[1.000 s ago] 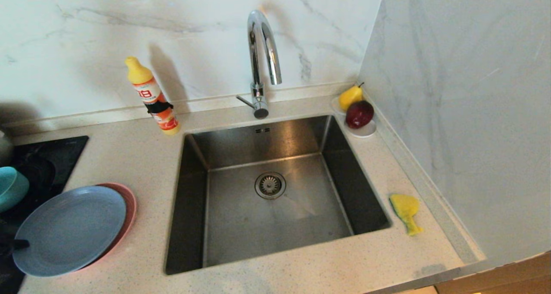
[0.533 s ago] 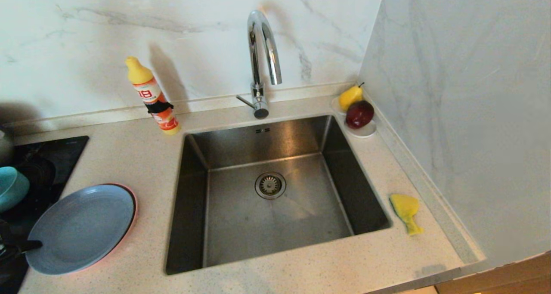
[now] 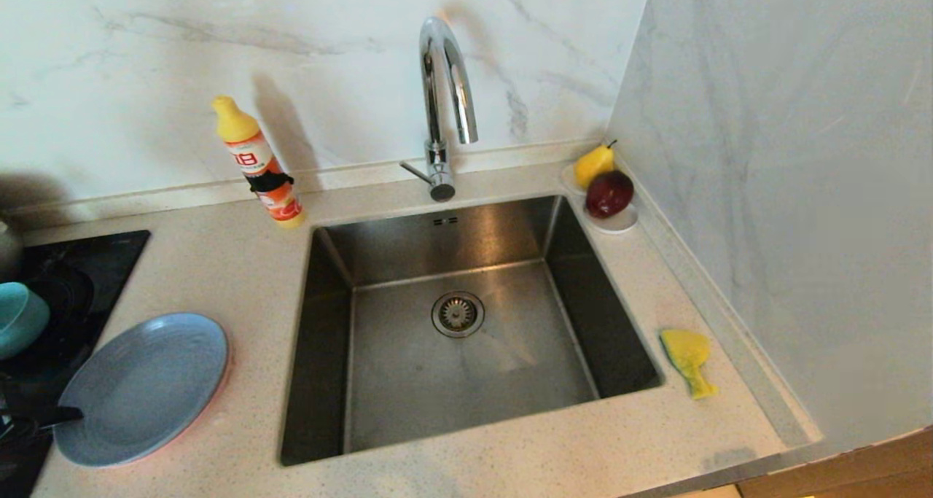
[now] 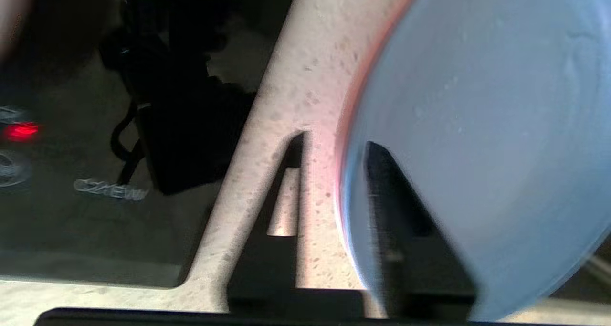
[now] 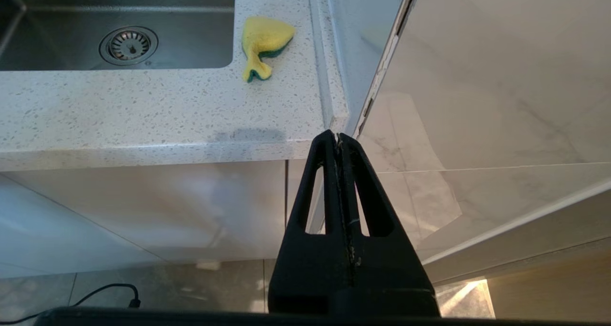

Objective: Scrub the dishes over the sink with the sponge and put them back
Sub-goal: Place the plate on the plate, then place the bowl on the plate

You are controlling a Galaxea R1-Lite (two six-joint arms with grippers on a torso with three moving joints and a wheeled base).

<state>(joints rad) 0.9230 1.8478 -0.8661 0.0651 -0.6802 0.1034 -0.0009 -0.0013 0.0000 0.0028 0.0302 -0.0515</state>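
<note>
Two stacked plates lie on the speckled desk [image 3: 240, 265] left of the square steel sink [image 3: 466, 323]: a grey-blue plate [image 3: 142, 388] covering a salmon-pink plate [image 4: 355, 85]. Left gripper [image 4: 334, 173] jaws straddle the blue rim, parted, not clamping. Right gripper [image 5: 340, 147], jaws closed and empty, hovers out past the front desk edge. Yellow sponge [image 3: 687, 358] lies right of the sink.

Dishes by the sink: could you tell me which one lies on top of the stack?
The grey-blue plate; it covers the salmon-pink plate, of which only a rim sliver shows, while the teal bowl sits apart.
</note>
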